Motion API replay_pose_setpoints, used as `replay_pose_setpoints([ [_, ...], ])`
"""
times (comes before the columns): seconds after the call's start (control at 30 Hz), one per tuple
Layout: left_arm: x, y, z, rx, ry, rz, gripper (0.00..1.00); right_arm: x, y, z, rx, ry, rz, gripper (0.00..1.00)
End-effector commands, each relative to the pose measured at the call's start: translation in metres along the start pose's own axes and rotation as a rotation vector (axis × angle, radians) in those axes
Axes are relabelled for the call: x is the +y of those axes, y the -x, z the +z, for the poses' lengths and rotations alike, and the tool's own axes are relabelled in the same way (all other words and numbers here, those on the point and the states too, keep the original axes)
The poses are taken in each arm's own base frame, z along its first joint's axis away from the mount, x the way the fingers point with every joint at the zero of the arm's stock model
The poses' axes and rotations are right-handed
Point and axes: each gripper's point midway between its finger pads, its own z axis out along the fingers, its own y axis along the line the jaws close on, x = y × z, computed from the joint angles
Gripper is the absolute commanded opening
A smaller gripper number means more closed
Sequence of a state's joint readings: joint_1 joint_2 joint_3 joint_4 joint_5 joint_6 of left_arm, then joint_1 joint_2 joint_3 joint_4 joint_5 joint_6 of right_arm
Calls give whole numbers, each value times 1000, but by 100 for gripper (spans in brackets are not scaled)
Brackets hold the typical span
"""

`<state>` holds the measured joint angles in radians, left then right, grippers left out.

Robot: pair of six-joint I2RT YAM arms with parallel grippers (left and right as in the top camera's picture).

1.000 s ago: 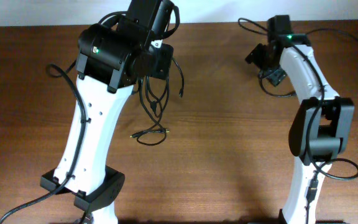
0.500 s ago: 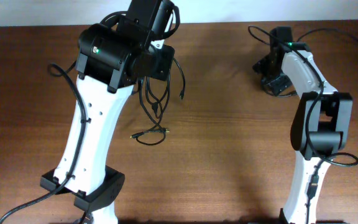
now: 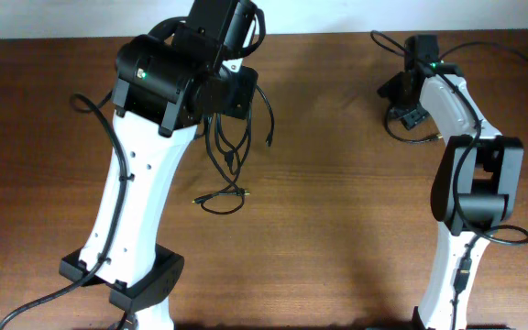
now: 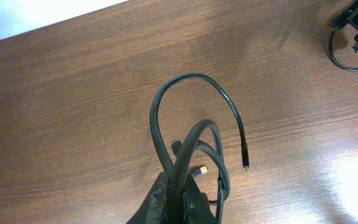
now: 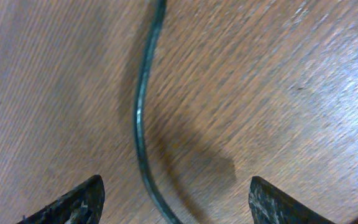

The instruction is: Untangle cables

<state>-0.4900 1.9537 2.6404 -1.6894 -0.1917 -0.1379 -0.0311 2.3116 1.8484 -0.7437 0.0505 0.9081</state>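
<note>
Since a second ago the right arm (image 3: 447,101) has lowered its wrist, bringing it a little nearer to me and to the right, while the left arm (image 3: 131,202) and what it carries look unchanged to me. The cables (image 4: 190,76) are mostly gathered in one bundle at the left gripper (image 4: 176,200), whose jaws are pressed together on them. From the left wrist camera I see several black loops arching up out of that pinch. One thin end hangs free with a small dark plug (image 4: 246,163), and a yellowish plug (image 4: 201,169) is tucked close to the fingers. From overhead the bundle dangles under the raised left wrist, left of the table's middle. Just nearer to me, a small loop (image 3: 220,195) with yellowish tips hangs at the bottom of the bundle. Well apart from all that, at the far right, a lone cord (image 5: 138,124) curves across the wood directly below the right gripper (image 5: 176,202). Its fingertips (image 5: 73,202) stand spread wide, one on each side of the cord, and neither touches it. That gripper is pinching nothing that I can see.
</note>
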Motion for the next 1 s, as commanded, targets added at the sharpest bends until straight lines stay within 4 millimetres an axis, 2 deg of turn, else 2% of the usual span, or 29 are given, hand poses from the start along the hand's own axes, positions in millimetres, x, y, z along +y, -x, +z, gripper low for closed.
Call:
replay_pose_setpoints([
  [0.0, 1, 0, -10, -20, -8, 10, 0, 4, -11, 6, 14, -1, -30, 73],
  [0.07, 1, 0, -9, -20, -8, 9, 0, 0, -16, 16, 29, -18, -30, 69],
  [0.13, 1, 0, -9, -20, -8, 9, 0, -4, -23, 25, 60, -26, -29, 20],
  [0.17, 1, 0, -9, -20, -8, 9, 0, -6, -25, 28, 66, -33, -30, 4],
  [0.33, 1, 0, -10, -20, -8, 10, 0, -2, -25, 23, 77, -16, -62, 4],
  [0.43, -1, 0, -9, -19, -18, 9, 0, 12, -13, 0, 42, 32, -128, 4],
  [0.5, -1, 0, -9, -18, -18, 9, 0, 43, 15, -45, -50, 124, -233, 4],
  [0.53, -1, 0, -9, -18, -18, 9, 0, 51, 24, -60, -84, 147, -267, 4],
  [0.57, -1, -1, -9, -17, -18, 10, 0, 65, 37, -87, -138, 186, -334, 4],
  [0.6, -1, -1, -9, -15, -17, 10, 0, 82, 53, -123, -214, 229, -431, 4],
  [0.77, -1, -5, -3, 9, -11, 15, 0, 103, 100, -209, -482, 189, -712, 4],
  [0.87, -2, -10, 4, 38, -7, 20, 0, 93, 130, -223, -631, -4, -880, 4],
  [0.97, -2, -15, 12, 71, -2, 26, 0, 73, 155, -217, -667, -151, -953, 4],
])
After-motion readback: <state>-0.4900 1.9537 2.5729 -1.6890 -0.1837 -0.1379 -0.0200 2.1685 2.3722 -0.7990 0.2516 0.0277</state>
